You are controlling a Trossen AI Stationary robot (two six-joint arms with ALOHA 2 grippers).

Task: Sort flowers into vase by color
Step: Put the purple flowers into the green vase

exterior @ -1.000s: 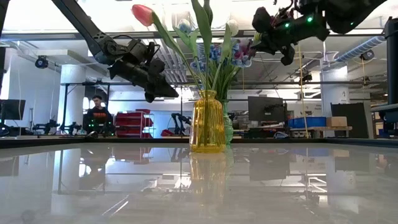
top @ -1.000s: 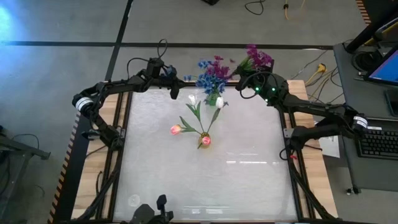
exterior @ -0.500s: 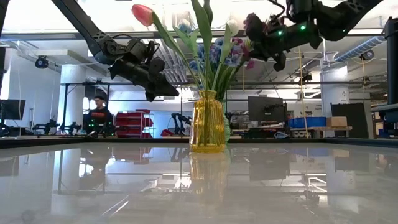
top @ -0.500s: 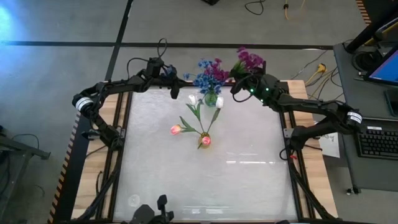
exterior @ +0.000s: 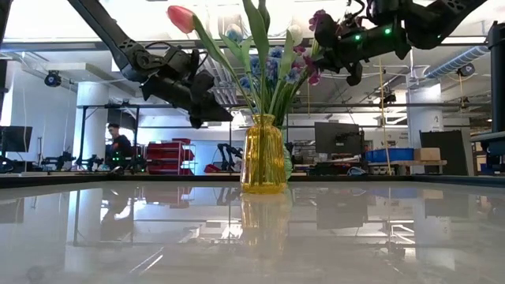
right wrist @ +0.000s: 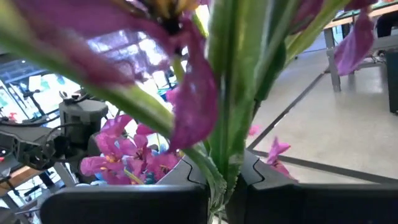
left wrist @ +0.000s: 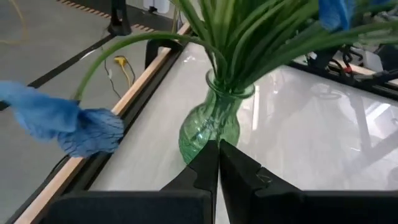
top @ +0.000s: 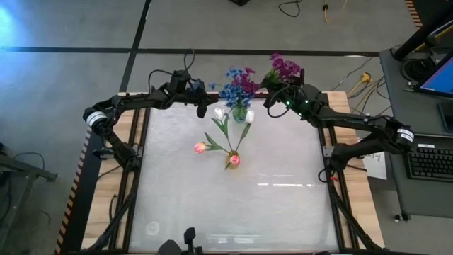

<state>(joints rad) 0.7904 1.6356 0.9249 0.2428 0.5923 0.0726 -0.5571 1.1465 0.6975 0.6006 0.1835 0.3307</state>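
Grey concrete floor (top: 85, 28) crossed by a dark line; a keyboard (top: 432, 161) on a side desk; apparently a workshop, monitors (exterior: 338, 139) behind.

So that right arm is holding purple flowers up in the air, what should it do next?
Probably carry them a little further over the green vase and lower the stems in. The right pincer is shut on the purple sprig, level with the blooms already there.
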